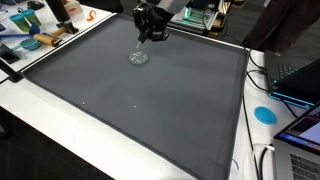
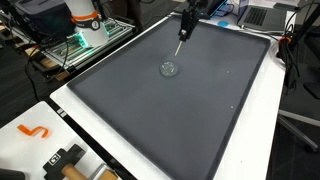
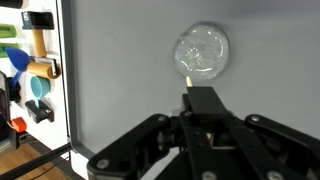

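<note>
A dark grey mat point(image 1: 140, 110) covers a white table point(image 1: 40, 115), with cluttered benches behind. In an exterior view the black gripper point(image 1: 152, 38) hangs at top centre of the frame. The small clear round glassy disc point(image 1: 138, 58) lies on the mat just below it. In an exterior view a thin pale stick point(image 2: 181, 45) points down from the gripper point(image 2: 185, 28) at upper right. The disc point(image 2: 170, 69) sits lower, apart from the tip. Wrist view: fingers point(image 3: 205, 105) closed together on the stick point(image 3: 187, 80), disc point(image 3: 203, 50) upper centre, just beyond the tip.
</note>
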`<state>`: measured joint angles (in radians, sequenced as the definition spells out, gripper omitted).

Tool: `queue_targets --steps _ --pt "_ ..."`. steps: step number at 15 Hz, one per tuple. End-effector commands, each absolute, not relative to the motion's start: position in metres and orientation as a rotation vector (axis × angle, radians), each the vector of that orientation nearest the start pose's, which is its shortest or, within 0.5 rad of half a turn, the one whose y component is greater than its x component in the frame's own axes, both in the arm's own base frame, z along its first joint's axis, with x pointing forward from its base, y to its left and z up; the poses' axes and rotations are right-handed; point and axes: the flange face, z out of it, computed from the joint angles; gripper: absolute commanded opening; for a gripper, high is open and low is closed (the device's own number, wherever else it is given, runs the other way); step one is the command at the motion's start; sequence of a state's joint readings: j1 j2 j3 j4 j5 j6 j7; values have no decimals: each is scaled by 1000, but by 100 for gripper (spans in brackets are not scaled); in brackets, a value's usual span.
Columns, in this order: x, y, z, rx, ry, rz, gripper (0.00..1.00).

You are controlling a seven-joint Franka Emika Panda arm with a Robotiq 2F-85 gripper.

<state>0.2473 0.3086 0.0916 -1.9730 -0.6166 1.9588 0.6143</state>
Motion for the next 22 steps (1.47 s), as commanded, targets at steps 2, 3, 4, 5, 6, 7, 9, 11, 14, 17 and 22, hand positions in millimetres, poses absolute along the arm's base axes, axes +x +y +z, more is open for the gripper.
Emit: queue_targets --steps 2,3,4,5,6,7,9,11,14,17,22 --pt "551 117 323 2717 71 -37 3" --pt "550 109 326 2758 70 -33 3" --pt "550 101 328 2792 67 -34 3" --pt "550 92 330 2833 73 -34 3" --pt "549 85 331 2867 75 -37 3" --pt "548 77 332 2901 80 -40 3" --pt "545 62 332 2964 89 -42 3" --pt "542 49 331 3024 111 -31 3" --pt "536 30 327 3108 143 -16 3" --pt "532 14 323 3182 192 9 3" --pt "526 -9 318 3280 267 78 3"
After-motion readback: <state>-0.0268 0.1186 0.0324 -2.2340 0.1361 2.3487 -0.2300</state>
